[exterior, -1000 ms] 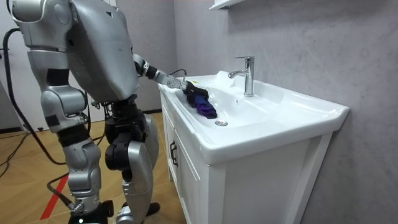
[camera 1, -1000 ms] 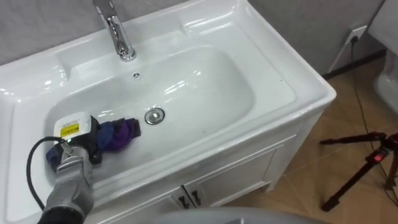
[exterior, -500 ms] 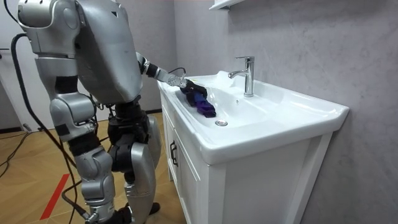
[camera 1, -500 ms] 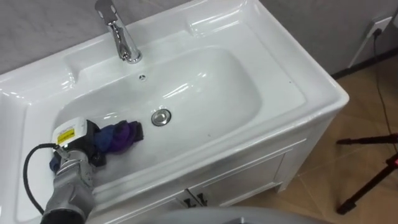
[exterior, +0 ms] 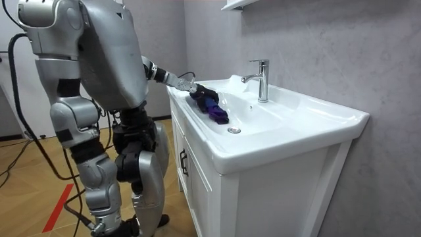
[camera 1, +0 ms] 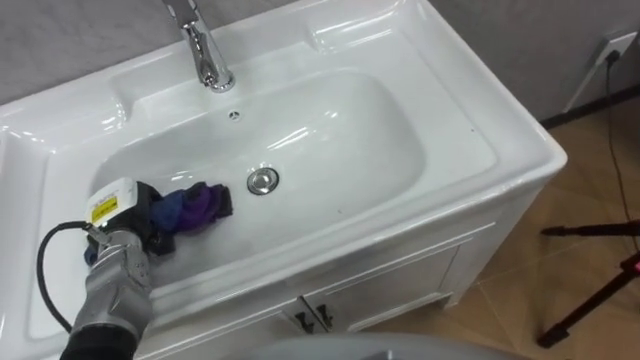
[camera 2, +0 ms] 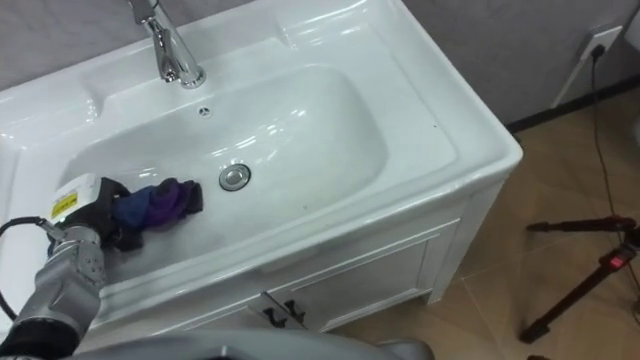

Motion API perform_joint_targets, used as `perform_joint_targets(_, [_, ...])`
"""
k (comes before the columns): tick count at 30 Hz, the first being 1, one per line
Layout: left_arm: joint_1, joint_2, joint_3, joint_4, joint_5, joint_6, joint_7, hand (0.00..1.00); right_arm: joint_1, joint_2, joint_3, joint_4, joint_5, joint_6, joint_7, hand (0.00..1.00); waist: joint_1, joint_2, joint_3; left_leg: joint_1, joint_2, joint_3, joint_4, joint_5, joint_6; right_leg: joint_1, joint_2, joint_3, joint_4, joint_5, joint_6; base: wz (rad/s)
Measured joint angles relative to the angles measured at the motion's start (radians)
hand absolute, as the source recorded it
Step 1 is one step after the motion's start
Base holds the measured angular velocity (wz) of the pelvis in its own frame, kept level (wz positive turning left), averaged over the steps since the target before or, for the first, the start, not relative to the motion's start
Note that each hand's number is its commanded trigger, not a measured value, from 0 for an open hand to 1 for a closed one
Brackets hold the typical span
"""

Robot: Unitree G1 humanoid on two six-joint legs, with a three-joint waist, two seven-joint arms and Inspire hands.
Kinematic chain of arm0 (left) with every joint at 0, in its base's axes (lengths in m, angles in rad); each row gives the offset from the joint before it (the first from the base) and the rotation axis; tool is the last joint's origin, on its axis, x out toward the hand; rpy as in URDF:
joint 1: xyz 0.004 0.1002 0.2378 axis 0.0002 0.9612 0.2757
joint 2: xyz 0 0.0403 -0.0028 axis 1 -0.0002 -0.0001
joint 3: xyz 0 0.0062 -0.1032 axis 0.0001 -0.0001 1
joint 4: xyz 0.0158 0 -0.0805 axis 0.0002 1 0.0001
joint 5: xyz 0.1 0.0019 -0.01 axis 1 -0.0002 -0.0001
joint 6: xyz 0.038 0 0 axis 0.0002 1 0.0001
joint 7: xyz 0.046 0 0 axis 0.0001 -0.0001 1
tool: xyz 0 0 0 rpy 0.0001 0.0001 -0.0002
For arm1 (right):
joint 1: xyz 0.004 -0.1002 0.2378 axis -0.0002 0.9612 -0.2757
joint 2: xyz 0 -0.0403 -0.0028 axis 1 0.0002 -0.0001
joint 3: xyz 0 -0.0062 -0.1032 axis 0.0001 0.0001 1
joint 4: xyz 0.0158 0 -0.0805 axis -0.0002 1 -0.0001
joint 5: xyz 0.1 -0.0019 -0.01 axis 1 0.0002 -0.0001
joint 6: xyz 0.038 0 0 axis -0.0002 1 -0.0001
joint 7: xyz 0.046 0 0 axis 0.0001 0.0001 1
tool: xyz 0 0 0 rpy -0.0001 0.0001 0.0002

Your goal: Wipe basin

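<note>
The white basin has a chrome drain in its floor and a chrome faucet behind it. My left hand reaches into the left end of the bowl, its fingers curled on a purple-blue cloth that lies bunched on the basin floor just left of the drain. The right eye view has the same hand, cloth and drain. In the room view I stand in front of the cabinet, left hand and cloth inside the basin. My right arm hangs at my side.
The basin tops a white cabinet with doors. Black tripod legs stand on the wooden floor to the right. A wall socket with a cord is at the far right. A grey wall rises behind the faucet.
The eye view has shifted slightly. My left hand with the cloth has slid a little away from the drain, toward the basin's left end. My legs have changed stance.
</note>
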Motion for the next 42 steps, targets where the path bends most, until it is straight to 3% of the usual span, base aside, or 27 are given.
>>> perform_joint_targets(3, [-0.006,-0.009,0.0,0.0,-0.002,-0.01,0.021,1.0,0.0,0.004,0.029,0.008,0.026,-0.008,-0.001,0.0,-0.004,-0.004,0.0015,-0.013,-0.003,-0.018,0.0,0.002,-0.003,0.001,-0.004,-0.023,0.002,-0.002,0.0,0.22])
perform_joint_targets(8, [-0.037,-0.029,0.009,-0.029,0.0,-0.035,0.038,1.0,-0.01,0.015,0.043,0.028,0.066,-0.041,0.002,0.0,0.003,-0.021,0.0121,-0.034,-0.012,-0.035,0.0,0.004,-0.006,-0.002,-0.011,-0.05,-0.001,-0.005,0.005,0.2])
perform_joint_targets(12, [-0.034,-0.041,0.027,-0.095,-0.017,-0.035,0.039,1.0,-0.008,0.025,0.09,0.016,0.107,-0.069,0.001,0.0,0.005,-0.042,0.0107,-0.068,-0.016,-0.055,0.014,0.004,-0.006,-0.016,-0.014,-0.072,-0.015,-0.001,0.009,0.17])
perform_joint_targets(15, [-0.032,-0.047,0.026,-0.145,-0.048,-0.039,0.065,1.0,-0.014,0.038,0.135,0.028,0.178,-0.092,-0.006,0.0,0.006,-0.054,0.0146,-0.087,-0.017,-0.082,0.014,0.004,-0.006,-0.015,-0.015,-0.097,-0.014,0.003,0.009,0.26])
perform_joint_targets(17, [-0.023,-0.062,0.027,-0.197,-0.059,-0.045,0.086,1.0,-0.018,0.043,0.147,0.036,0.226,-0.11,-0.01,0.0,0.021,-0.06,0.0141,-0.092,-0.018,-0.094,0.012,0.004,-0.006,-0.016,-0.014,-0.101,-0.016,0.004,0.01,0.13])
perform_joint_targets(21, [-0.021,-0.07,0.027,-0.284,-0.098,-0.075,0.128,1.0,-0.03,0.048,0.16,0.039,0.289,-0.146,-0.008,0.0,0.027,-0.056,0.0124,-0.102,-0.023,-0.118,0.012,0.004,-0.006,-0.015,-0.018,-0.11,-0.017,0.007,0.012,0.19])
perform_joint_targets(25, [-0.02,-0.07,0.029,-0.365,-0.099,-0.107,0.181,1.0,-0.039,0.053,0.174,0.041,0.307,-0.173,0.003,0.0,0.032,-0.045,0.0056,-0.097,-0.031,-0.119,0.008,0.004,-0.006,-0.008,-0.024,-0.108,-0.017,0.007,0.013,0.04])
perform_joint_targets(26, [-0.02,-0.069,0.029,-0.388,-0.1,-0.112,0.191,1.0,-0.039,0.057,0.174,0.041,0.313,-0.178,0.01,0.0,0.033,-0.046,0.0075,-0.089,-0.033,-0.12,0.005,0.004,-0.005,-0.001,-0.026,-0.108,-0.018,0.007,0.013,0.07])
perform_joint_targets(34, [-0.014,-0.069,0.071,-0.447,-0.105,-0.157,0.279,1.0,-0.026,0.066,0.174,0.041,0.345,-0.195,0.033,0.0,0.046,-0.061,0.0138,-0.083,-0.033,-0.116,-0.003,0.004,-0.005,-0.001,-0.026,-0.108,-0.019,0.008,0.015,-0.02])
perform_joint_targets(42, [-0.012,-0.069,0.089,-0.49,-0.147,-0.175,0.349,1.0,-0.023,0.065,0.173,0.048,0.35,-0.203,0.04,0.0,0.057,-0.063,0.0096,-0.081,-0.035,-0.118,-0.003,0.004,-0.005,0.002,-0.028,-0.099,-0.019,0.009,0.016,0.0])
